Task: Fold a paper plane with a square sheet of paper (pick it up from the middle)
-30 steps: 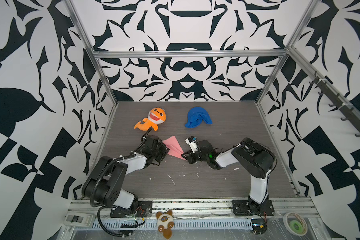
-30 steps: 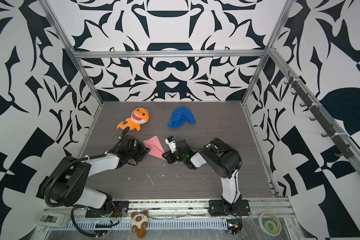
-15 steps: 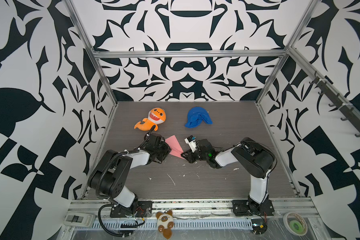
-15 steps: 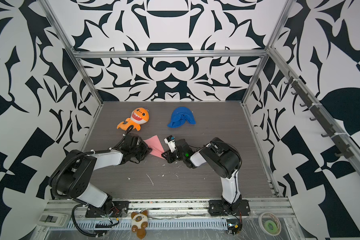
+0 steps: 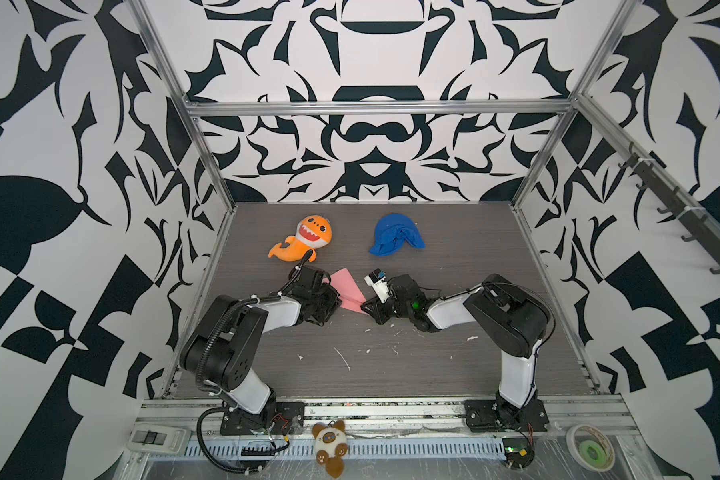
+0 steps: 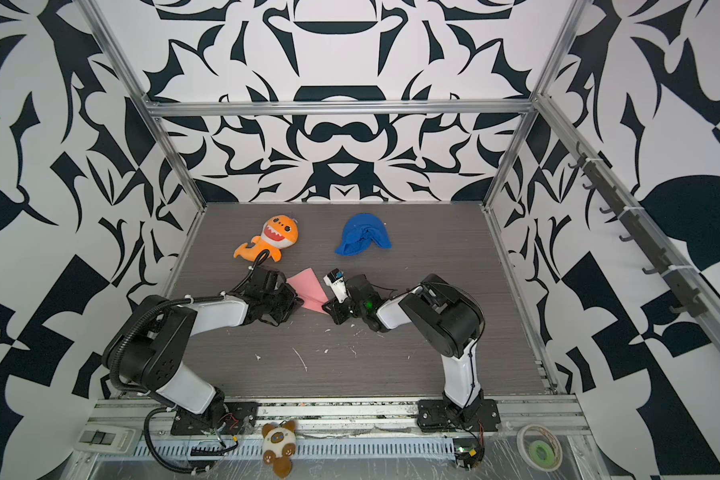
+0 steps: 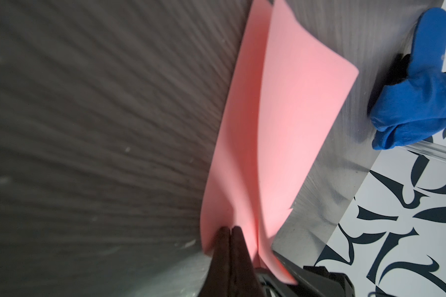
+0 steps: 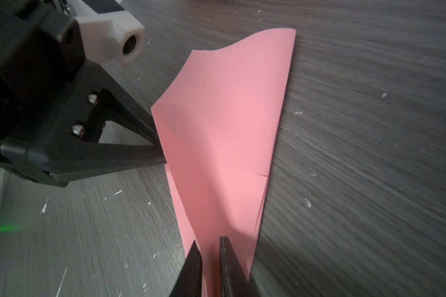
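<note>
The square sheet of paper [image 5: 347, 288] [image 6: 306, 286] is pink and folded into a long pointed shape with a central ridge. It lies mid-table between both arms in both top views. My left gripper [image 5: 339, 300] [image 6: 298, 300] is at its left edge. In the left wrist view its jaws [image 7: 229, 229] are pressed together on a flap of the paper [image 7: 289, 115]. My right gripper [image 5: 365, 306] [image 6: 326, 306] is at the narrow end. In the right wrist view its jaws [image 8: 210, 248] stand a sliver apart with the paper's ridge [image 8: 229, 115] between them. The left fingers [image 8: 129, 151] meet the paper's side edge there.
An orange shark plush [image 5: 306, 238] lies behind the left gripper. A blue cloth lump [image 5: 395, 235] [image 7: 420, 97] lies at the back centre. White scraps [image 5: 341, 358] dot the dark wood tabletop. A small plush [image 5: 329, 441] and a tape roll [image 5: 591, 449] sit on the front rail.
My left gripper has slid right against the paper's left edge and closed on it, and its arm has shifted. The right gripper and the paper have hardly moved.
</note>
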`<state>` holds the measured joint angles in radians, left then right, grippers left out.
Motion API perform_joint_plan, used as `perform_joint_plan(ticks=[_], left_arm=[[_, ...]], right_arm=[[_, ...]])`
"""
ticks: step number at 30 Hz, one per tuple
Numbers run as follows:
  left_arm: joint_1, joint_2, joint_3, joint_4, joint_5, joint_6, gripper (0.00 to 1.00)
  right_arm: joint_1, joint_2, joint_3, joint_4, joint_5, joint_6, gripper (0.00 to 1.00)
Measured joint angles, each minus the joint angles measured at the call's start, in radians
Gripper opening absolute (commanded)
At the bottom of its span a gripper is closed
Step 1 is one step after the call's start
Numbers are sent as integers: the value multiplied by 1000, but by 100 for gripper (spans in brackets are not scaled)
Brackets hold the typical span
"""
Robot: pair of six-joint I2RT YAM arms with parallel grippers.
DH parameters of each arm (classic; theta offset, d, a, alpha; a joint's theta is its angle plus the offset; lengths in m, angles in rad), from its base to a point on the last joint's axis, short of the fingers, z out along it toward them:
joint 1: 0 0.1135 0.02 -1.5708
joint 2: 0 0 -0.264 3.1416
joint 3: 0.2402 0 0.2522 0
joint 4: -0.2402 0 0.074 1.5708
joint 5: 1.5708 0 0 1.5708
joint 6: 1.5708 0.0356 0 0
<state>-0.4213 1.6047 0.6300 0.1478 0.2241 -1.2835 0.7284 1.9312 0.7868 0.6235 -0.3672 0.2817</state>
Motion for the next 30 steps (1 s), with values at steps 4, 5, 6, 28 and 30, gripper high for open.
perform_joint_plan(ticks=[4, 5, 6, 28, 30], left_arm=[[0, 0, 0, 0, 0, 0, 4], [0, 0, 0, 0, 0, 0, 4], [0, 0, 0, 0, 0, 0, 4], [-5, -1, 17, 16, 37, 37, 11], [-5, -1, 27, 28, 46, 43, 12]], right_arm=[[-3, 0, 0, -1, -3, 34, 12], [-6, 0, 0, -2, -7, 50, 11], [-9, 0, 0, -3, -12, 66, 10], [-72, 29, -31, 86, -137, 359, 9], [-72, 29, -31, 86, -138, 363, 9]])
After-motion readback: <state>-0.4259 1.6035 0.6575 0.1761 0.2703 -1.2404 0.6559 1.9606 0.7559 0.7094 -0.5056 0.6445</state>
